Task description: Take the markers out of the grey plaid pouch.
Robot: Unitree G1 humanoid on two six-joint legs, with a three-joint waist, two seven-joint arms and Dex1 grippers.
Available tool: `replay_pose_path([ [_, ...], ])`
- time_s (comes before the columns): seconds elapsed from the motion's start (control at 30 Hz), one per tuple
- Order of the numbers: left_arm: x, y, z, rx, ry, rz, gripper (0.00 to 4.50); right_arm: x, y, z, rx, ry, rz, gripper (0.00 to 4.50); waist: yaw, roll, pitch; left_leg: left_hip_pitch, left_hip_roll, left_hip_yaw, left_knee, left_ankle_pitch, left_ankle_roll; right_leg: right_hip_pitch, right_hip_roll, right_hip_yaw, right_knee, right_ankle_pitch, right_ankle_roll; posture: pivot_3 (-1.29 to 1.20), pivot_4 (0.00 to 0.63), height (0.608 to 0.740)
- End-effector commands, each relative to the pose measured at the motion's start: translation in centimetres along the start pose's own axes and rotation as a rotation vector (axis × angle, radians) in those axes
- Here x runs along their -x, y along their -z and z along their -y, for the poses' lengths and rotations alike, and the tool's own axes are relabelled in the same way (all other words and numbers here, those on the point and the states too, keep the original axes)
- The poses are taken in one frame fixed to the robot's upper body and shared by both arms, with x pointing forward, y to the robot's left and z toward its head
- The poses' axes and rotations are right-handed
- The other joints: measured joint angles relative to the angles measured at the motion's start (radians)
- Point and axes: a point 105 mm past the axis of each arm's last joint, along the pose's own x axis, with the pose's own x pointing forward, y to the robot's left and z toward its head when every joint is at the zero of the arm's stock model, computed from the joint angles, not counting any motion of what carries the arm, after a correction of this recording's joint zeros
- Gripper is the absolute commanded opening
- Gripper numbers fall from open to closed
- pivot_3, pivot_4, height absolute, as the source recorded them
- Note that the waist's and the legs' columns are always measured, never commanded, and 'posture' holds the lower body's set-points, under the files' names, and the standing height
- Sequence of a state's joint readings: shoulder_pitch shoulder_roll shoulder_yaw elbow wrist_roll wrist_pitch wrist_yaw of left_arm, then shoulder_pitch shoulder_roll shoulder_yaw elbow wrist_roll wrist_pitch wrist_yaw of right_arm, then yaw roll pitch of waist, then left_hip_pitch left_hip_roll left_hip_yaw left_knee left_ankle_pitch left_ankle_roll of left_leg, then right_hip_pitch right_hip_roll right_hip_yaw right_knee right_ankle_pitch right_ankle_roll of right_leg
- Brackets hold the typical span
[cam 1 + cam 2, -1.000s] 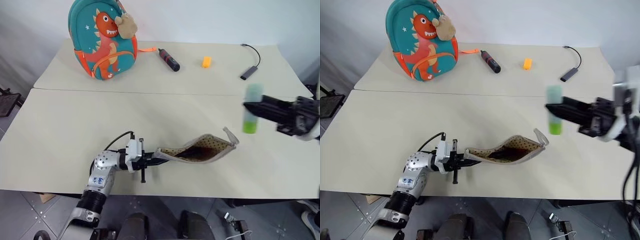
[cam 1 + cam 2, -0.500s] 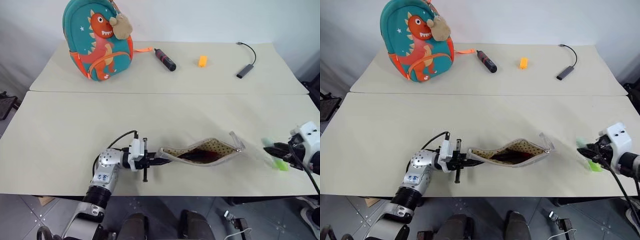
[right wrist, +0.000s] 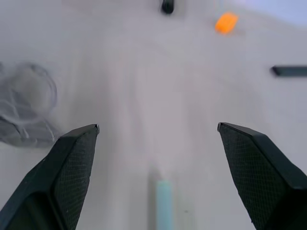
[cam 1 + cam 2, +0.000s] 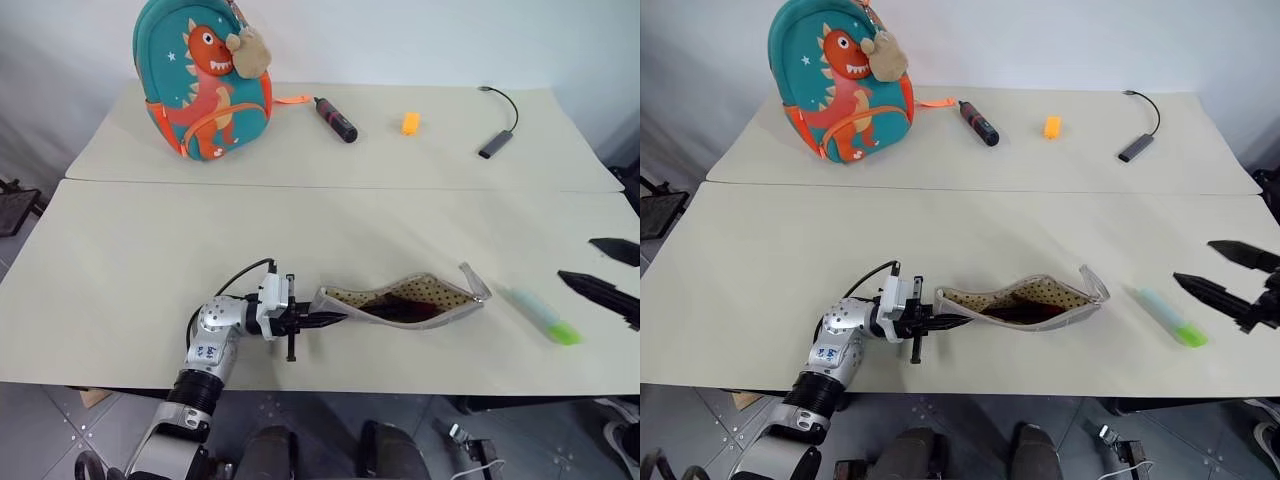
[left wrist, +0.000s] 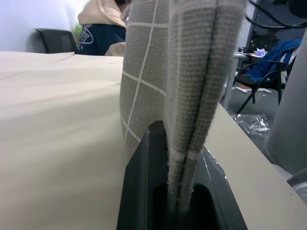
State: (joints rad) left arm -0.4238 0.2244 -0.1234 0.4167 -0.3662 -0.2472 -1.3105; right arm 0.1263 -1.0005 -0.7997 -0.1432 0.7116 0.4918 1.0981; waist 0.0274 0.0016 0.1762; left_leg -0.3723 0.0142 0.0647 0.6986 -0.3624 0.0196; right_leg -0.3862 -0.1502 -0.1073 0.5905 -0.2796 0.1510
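Observation:
The grey plaid pouch [image 4: 400, 300] lies near the table's front edge with its mouth gaping, showing beige dotted lining and something dark inside. My left gripper [image 4: 318, 322] is shut on the pouch's left end; in the left wrist view the plaid fabric [image 5: 182, 96] is pinched between the fingers [image 5: 144, 191]. A pale green marker [image 4: 537, 316] with a bright green end lies flat on the table, right of the pouch. My right gripper [image 4: 576, 259] hovers just right of that marker [image 3: 164, 201], open, nothing between its fingers [image 3: 72, 163].
At the back stand a teal dinosaur backpack [image 4: 205, 80], a black-and-red stick [image 4: 337, 119], a small orange piece [image 4: 411, 123] and a grey adapter with a cable [image 4: 497, 145]. A seam [image 4: 300, 185] runs across between the two tabletops.
My right gripper brought the green marker down to the table, opened and let it go, then drew off to the right. The left gripper kept its hold on the pouch.

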Motion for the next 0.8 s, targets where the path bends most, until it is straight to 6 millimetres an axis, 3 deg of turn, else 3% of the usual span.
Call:
replay_pose_path([
  [0.03, -0.4, -0.5, -0.5, -0.021, -0.007, 0.031, 0.00, -1.4, -2.9, -3.8, 0.048, -0.159, 0.079, 3.15, 0.000, 0.000, 0.000, 0.001, 0.000, -0.002, 0.000, 0.000, 0.000, 0.000, 0.000, 0.000, 0.000, 0.000, 0.000, 0.00, 0.150, 0.740],
  [0.2, -0.3, -1.0, -1.0, -0.048, -0.023, 0.032, 0.00, -5.4, -4.4, -9.5, 0.126, -0.437, 0.074, 1.55, -0.007, 0.000, 0.000, 0.001, 0.001, -0.005, 0.000, 0.000, 0.000, 0.000, 0.000, 0.001, 0.001, 0.000, 0.000, 0.00, 0.150, 0.740],
  [0.33, -0.1, -1.5, -0.7, -0.059, -0.017, 0.033, 0.00, -7.4, -5.1, -12.4, 0.173, -0.564, 0.077, 0.16, 0.000, 0.000, 0.000, 0.000, 0.001, -0.006, 0.000, 0.000, -0.001, -0.002, 0.000, 0.001, 0.001, 0.000, 0.000, 0.00, 0.150, 0.740],
  [0.47, 0.1, -1.5, -0.4, -0.069, -0.011, 0.017, 0.00, -8.3, -5.5, -14.2, 0.232, -0.655, 0.061, 0.08, 0.005, 0.000, 0.000, -0.003, -0.001, -0.007, 0.001, -0.001, 0.000, -0.003, 0.000, 0.001, 0.001, 0.000, 0.000, 0.00, 0.150, 0.740],
  [0.57, 0.3, -1.4, -0.4, -0.069, -0.018, 0.011, 0.00, -8.9, -5.3, -14.4, 0.253, -0.665, 0.027, 0.08, 0.004, 0.000, 0.000, -0.003, -0.001, -0.006, 0.001, -0.001, 0.001, -0.003, 0.000, 0.000, 0.000, 0.000, 0.000, 0.00, 0.150, 0.740],
  [0.8, 0.1, -1.3, -0.3, -0.065, -0.031, 0.005, 0.00, -10.6, -1.2, -14.7, 0.480, -0.721, -0.156, 0.08, -0.002, -0.001, 0.000, -0.003, -0.001, 0.000, 0.001, -0.001, 0.001, -0.004, 0.000, 0.001, 0.001, 0.000, 0.000, 0.00, 0.150, 0.740],
])
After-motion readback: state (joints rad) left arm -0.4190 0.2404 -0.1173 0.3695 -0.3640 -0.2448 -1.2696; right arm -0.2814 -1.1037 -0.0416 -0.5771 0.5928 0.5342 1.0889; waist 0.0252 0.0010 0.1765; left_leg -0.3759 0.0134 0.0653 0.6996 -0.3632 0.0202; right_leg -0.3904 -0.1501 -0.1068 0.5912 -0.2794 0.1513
